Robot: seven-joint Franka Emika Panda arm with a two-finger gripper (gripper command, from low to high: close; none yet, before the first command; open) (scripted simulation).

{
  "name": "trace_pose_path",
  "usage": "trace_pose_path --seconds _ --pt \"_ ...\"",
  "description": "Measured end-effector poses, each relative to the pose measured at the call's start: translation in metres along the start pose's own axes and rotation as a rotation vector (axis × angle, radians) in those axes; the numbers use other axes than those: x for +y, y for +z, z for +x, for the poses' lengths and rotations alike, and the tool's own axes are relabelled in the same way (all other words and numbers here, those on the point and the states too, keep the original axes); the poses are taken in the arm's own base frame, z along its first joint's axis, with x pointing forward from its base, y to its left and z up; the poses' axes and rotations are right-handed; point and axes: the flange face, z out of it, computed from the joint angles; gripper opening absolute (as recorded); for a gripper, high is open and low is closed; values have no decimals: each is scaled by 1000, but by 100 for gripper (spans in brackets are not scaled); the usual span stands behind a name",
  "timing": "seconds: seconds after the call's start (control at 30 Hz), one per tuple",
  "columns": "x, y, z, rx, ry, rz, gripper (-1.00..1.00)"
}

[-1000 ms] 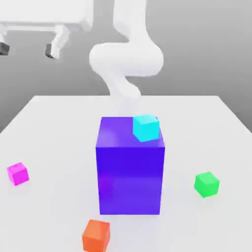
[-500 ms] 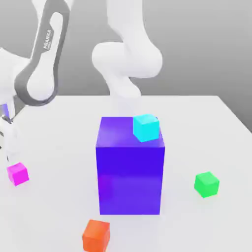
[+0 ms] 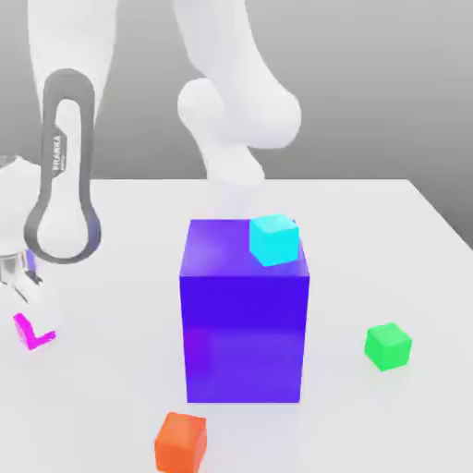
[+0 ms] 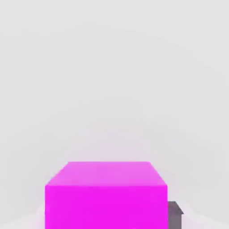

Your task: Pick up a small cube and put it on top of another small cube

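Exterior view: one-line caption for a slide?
Gripper down over the pink cube on the table, green cube waiting.

glossy blue-purple block [image 3: 244, 319], matt magenta cube [image 4: 106, 195], smooth white table [image 3: 369, 231]

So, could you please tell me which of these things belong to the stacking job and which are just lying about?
Job:
- magenta cube
- green cube
- gripper

Lying about:
- big blue-purple block
- cyan cube
- orange cube
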Motion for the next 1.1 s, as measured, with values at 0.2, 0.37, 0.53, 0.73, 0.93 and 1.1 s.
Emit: trace_pose_path --seconds 0.2,0.37,0.53,0.73,0.93,1.1 --pt "-45 -48 -22 19 -105 32 -100" --pt "-120 -64 -102 19 -310 65 -100" --pt "-174 -79 -208 11 -534 95 -100" --pt "-199 -98 -337 -4 -776 128 -100" --pt "-183 -116 -467 -24 -1018 159 -100" --pt "-116 -114 -565 -38 -1201 115 -100"
